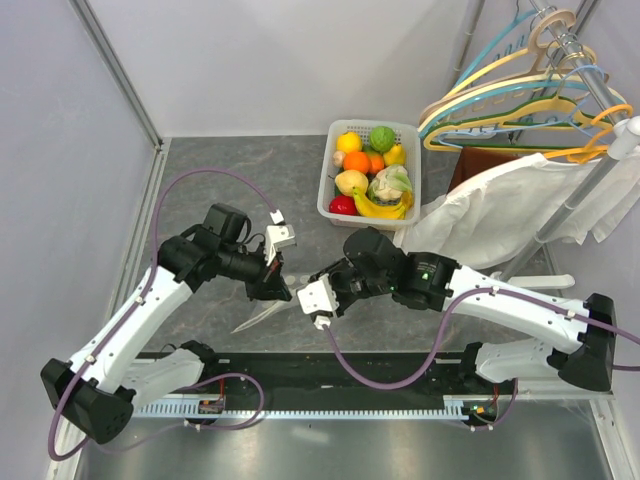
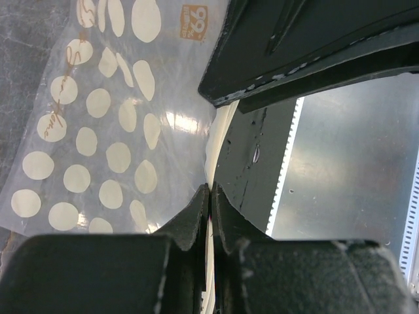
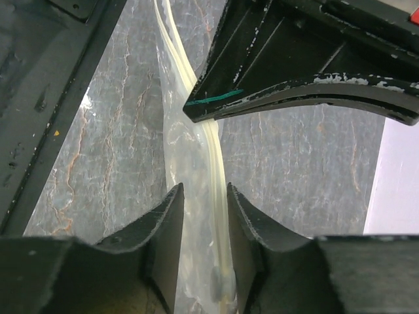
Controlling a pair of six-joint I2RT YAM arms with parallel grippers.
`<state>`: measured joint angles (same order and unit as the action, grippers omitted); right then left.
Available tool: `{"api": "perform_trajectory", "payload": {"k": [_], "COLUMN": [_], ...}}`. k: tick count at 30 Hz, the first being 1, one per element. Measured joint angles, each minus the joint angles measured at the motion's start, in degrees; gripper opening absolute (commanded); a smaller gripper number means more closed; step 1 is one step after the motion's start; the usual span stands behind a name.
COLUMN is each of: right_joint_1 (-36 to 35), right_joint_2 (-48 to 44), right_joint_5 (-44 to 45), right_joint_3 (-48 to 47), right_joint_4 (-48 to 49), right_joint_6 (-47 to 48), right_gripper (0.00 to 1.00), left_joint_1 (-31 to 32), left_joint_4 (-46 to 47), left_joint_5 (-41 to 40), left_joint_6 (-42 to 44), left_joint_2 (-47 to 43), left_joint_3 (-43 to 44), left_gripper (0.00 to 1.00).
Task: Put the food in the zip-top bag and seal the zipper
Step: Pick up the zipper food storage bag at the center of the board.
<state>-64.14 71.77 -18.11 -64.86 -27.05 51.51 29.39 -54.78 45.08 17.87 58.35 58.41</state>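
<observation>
In the lower centre of the top view, the left gripper [image 1: 276,287] was clenched on an edge of the zip-top bag [image 1: 258,317]. The bag showed there as a thin sliver over the grey table [image 1: 220,170]. Just right of it, the right gripper [image 1: 318,300] straddled the zipper [image 3: 167,29], jaws apart and not pressed shut. Farther up, right of centre, the food [image 1: 370,165] lay in a white basket [image 1: 329,175], well apart from the bag.
</observation>
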Motion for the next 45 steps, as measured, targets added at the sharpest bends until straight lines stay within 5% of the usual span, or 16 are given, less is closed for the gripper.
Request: {"api": "perform_trajectory", "payload": {"k": [3,7,11,17,29,45], "right_joint_1": [-0.4,-0.8,-1.1,-1.4,-1.4,-1.4], "right_joint_2": [0.3,0.8,1.2,1.1,-2.1,-3.7], "right_joint_5": [1.0,2.5,3.7,4.3,4.5,3.7], "right_joint_3": [0.0,0.0,0.0,0.0,2.0,2.6], "right_joint_4": [-0.3,-0.7,-0.9,-0.9,-0.8,-0.9], "right_joint_6": [0.4,0.8,1.0,2.3,5.0,6.6], "right_gripper": [0.33,0.08,0.0,0.0,0.0,0.0], "left_joint_1": [1.2,2.4,3.9,3.2,-0.5,-1.9], "left_joint_4": [0.0,0.0,0.0,-0.5,-4.5,-4.6], "left_joint_5": [-0.2,-0.3,-1.0,-0.8,4.9,3.0], "left_joint_6": [0.0,0.0,-0.1,-0.4,5.0,7.4], "left_joint_2": [0.1,0.1,0.1,0.0,0.4,-0.1], "left_joint_3": [0.0,0.0,0.0,0.0,0.0,-0.1], "left_gripper": [0.08,0.09,0.49,0.63,0.59,0.47]}}
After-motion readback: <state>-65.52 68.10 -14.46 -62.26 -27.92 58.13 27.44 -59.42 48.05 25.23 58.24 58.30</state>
